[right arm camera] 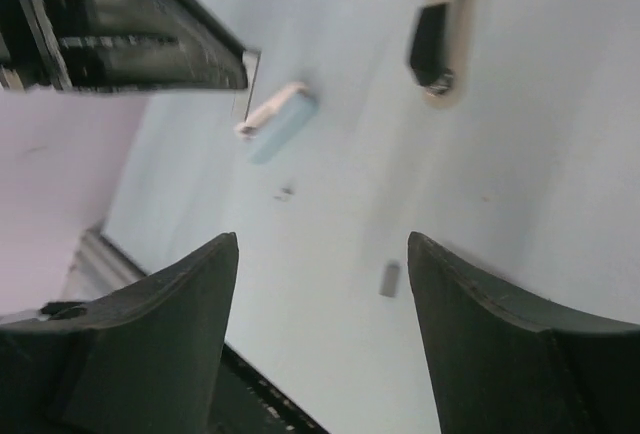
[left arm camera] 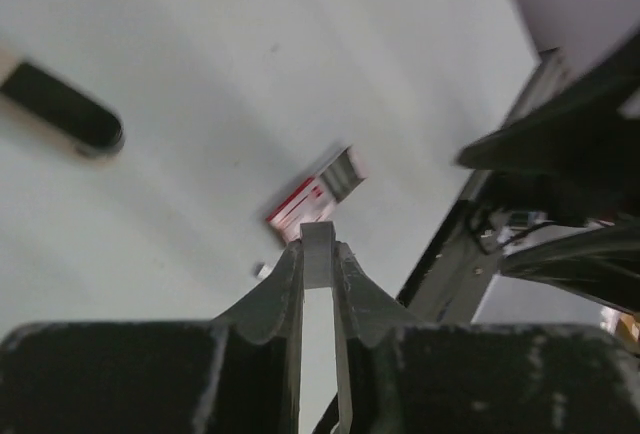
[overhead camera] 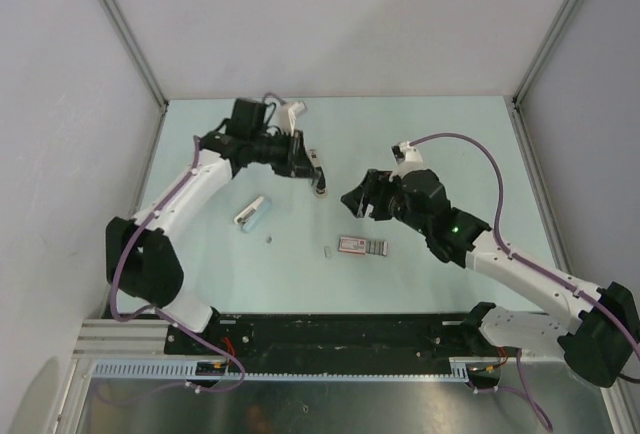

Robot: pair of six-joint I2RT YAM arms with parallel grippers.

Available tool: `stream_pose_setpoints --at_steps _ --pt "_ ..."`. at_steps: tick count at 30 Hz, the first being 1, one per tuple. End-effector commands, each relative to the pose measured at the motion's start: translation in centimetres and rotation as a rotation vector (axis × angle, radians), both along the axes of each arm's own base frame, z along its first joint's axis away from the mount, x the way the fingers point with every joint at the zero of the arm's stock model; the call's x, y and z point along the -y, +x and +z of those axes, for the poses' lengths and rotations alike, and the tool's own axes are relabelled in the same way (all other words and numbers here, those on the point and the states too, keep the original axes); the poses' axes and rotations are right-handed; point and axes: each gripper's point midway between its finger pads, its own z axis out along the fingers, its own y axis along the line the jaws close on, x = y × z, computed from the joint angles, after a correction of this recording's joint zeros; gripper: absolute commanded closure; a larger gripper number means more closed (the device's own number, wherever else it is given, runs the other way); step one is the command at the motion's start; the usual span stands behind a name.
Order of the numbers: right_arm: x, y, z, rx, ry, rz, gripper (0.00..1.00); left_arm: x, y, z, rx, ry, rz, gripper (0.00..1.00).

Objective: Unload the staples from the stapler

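Top external view: I am reading the pale green table (overhead camera: 420, 134) first. The left arm (overhead camera: 190, 189) is reaching in from 8 o'clock and the right arm (overhead camera: 520, 264) from 4 o'clock, and both tools are hanging near mid-table.

The right gripper (overhead camera: 358, 199) is standing spread wide. The right wrist view is showing the table and a small grey piece between its fingers. The left gripper (overhead camera: 318, 182), at 10 o'clock of it, is pressing together on a thin grey strip (left arm camera: 318, 252). I am taking this for a stick of staples, though I am not resolving single staples.

The stapler (overhead camera: 252, 215), white and light blue, is lying on the table at 8 o'clock of the left gripper. It is well apart from both tools and nothing is gripping it. I cannot tell whether its magazine is open or loaded.

A red-and-white box (overhead camera: 362, 245) is lying at 5 o'clock of the left gripper. A small grey piece (overhead camera: 328, 251) is lying just at 9 o'clock of the box. A speck (overhead camera: 268, 239) is lying at 5 o'clock of the stapler.

Judgement: I am rating the task as far along. If the strip is the staples, the unloading itself is looking done. What I am seeing as left is setting the strip down and letting go.
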Motion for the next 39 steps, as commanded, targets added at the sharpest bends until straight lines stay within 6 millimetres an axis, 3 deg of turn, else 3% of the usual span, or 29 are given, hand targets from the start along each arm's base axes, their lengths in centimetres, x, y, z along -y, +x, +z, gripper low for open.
stream_pose_setpoints --at_steps 1,5,10,17,26,39 --pt "-2.8 -1.4 5.6 0.133 0.175 0.217 0.25 1.5 -2.4 10.6 0.078 -0.274 -0.143 0.85" --pt "-3.2 -2.3 8.9 0.212 0.269 0.306 0.25 1.5 -3.8 14.7 0.092 -0.375 -0.193 0.83" --pt "-3.3 -3.1 13.0 0.313 0.381 0.359 0.29 1.4 -6.1 17.9 0.087 -0.463 -0.249 0.81" --pt "-4.0 -4.6 16.6 0.35 0.542 0.471 0.36 1.0 -8.3 19.1 0.071 -0.517 -0.276 0.79" --pt "-5.1 -5.3 18.1 0.362 0.593 0.512 0.39 0.8 -9.4 19.6 0.057 -0.546 -0.286 0.79" --pt "-6.7 -5.0 18.1 0.354 0.61 0.506 0.48 0.8 -9.6 18.9 0.038 -0.555 -0.275 0.79"
